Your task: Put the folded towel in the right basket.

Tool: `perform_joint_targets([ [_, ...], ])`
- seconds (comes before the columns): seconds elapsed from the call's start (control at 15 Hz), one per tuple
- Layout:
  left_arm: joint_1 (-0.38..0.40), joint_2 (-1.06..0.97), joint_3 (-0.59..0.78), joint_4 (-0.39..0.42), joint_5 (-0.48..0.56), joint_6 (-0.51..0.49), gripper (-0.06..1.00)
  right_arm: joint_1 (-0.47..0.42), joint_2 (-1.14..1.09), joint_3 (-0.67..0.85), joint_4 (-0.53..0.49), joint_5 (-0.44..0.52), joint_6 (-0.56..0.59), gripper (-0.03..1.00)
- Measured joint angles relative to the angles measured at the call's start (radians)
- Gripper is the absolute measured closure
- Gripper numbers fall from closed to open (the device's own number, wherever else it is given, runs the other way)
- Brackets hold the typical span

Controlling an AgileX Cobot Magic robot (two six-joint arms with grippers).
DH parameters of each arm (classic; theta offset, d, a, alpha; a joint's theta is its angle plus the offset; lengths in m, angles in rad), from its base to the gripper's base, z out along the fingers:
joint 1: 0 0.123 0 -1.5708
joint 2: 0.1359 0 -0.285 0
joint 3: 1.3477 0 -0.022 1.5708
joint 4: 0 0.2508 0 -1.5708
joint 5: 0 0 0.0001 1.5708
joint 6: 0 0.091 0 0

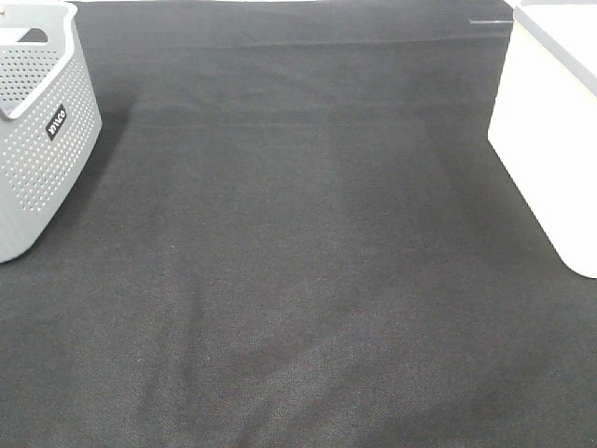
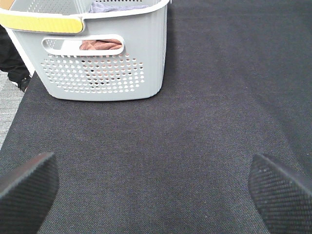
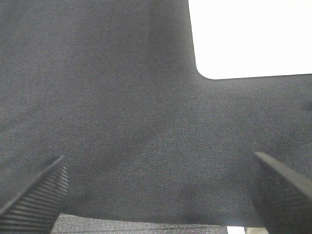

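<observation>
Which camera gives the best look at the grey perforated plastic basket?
The left wrist view: the grey perforated plastic basket shows nearly whole, cloth visible inside. The exterior high view catches only its cropped corner; the right wrist view shows none.

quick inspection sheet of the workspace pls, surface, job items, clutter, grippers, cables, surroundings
surface: dark cloth covers the table, slightly wrinkled, bare in the middle
job's things: grey perforated basket at the left holds a reddish towel and a bluish one; white basket at the right, inside not visible
clutter: nothing seen
grippers: left gripper and right gripper open, holding nothing, above the cloth
cables: nothing seen
surroundings: grey floor beyond the table edge beside the grey basket
</observation>
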Motion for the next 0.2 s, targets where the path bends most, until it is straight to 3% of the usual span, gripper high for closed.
perform_joint_targets([
  [0.2, 0.0, 0.0, 0.0, 0.0, 0.0, 0.0, -0.04, 0.0, 0.0, 0.0, 0.0, 0.0, 0.0, 0.0],
])
